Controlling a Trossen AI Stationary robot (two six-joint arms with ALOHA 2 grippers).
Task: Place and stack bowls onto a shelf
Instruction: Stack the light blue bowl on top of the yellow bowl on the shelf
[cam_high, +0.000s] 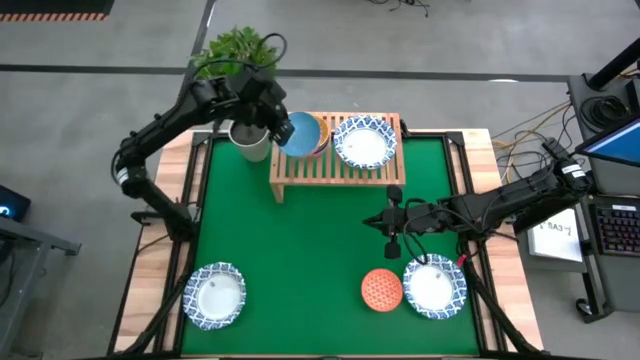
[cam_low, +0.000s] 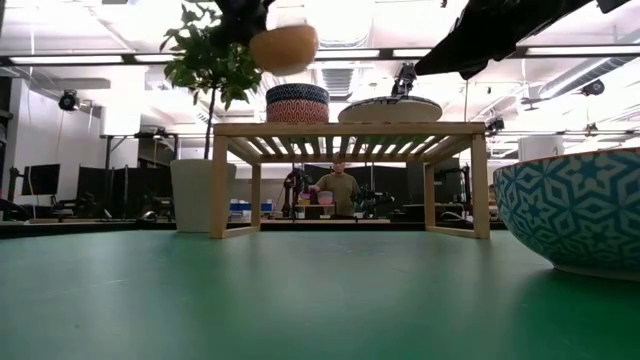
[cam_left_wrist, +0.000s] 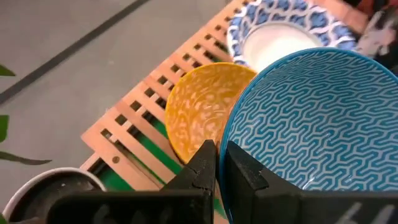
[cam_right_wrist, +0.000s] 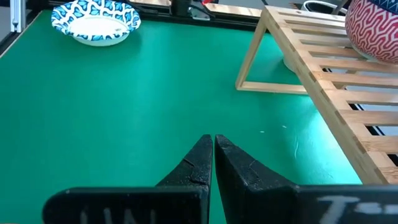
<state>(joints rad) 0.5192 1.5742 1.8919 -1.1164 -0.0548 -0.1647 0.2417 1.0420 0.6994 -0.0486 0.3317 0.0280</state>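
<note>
My left gripper (cam_high: 276, 122) is shut on a light blue bowl (cam_high: 301, 132), which it holds over the left end of the light-wood shelf (cam_high: 335, 165). In the low view this bowl (cam_low: 284, 47) hangs above a stack of small bowls (cam_low: 297, 103) on the shelf. The top bowl of the stack is yellow-orange inside (cam_left_wrist: 199, 112). A wide white bowl with a blue rim (cam_high: 364, 141) rests on the shelf's right half. My right gripper (cam_high: 392, 222) is shut and empty above the green mat, in front of the shelf. My left gripper holds the light blue bowl by its rim (cam_left_wrist: 222, 155), with one finger (cam_left_wrist: 244, 171) inside the bowl and one finger (cam_left_wrist: 202, 168) outside. The fingers come from the table's far left, slanting down. The bowl is tilted and lifted clear above the stack.
An orange-red dotted bowl (cam_high: 381, 289) and a wide blue-rimmed bowl (cam_high: 434, 286) stand at the near right. Another wide bowl (cam_high: 214, 295) stands at the near left. A white plant pot (cam_high: 250, 142) stands just left of the shelf. A person (cam_low: 340, 188) shows in the room beyond the table.
</note>
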